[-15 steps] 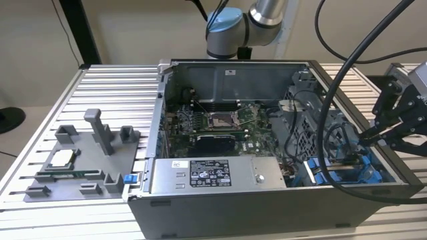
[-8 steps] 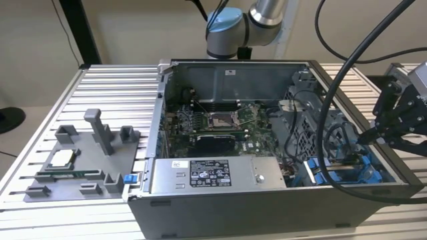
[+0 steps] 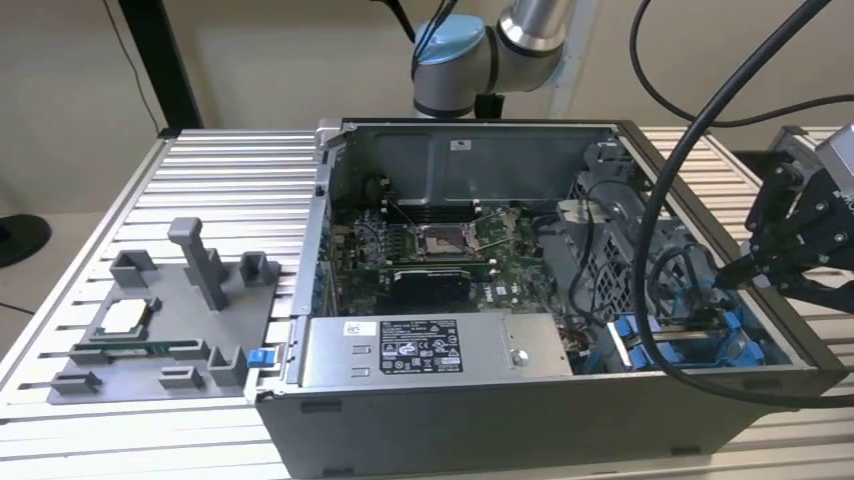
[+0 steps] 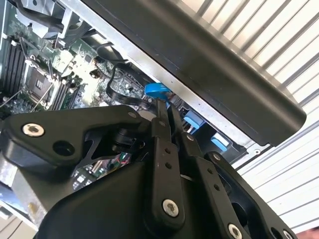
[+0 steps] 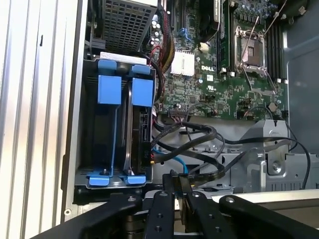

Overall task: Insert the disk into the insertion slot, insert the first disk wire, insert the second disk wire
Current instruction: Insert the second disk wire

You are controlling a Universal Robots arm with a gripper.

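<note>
The disk stands in the insertion slot, its dark connector edge showing between blue carrier frames. In the exterior view the slot is at the open case's right front corner. My gripper hangs just above it at the case's right wall. In both wrist views the fingers are pressed close together. They pinch a black disk wire by a blue plug at their tips. The gripper hovers near the bay's end, apart from the disk's edge. The wire loops over the board beside the bay.
A grey labelled power-supply box lies along the case's front, with the motherboard behind it. Thick black cables hang over the case's right side. A grey fixture holding small parts sits on the slatted table at the exterior view's left.
</note>
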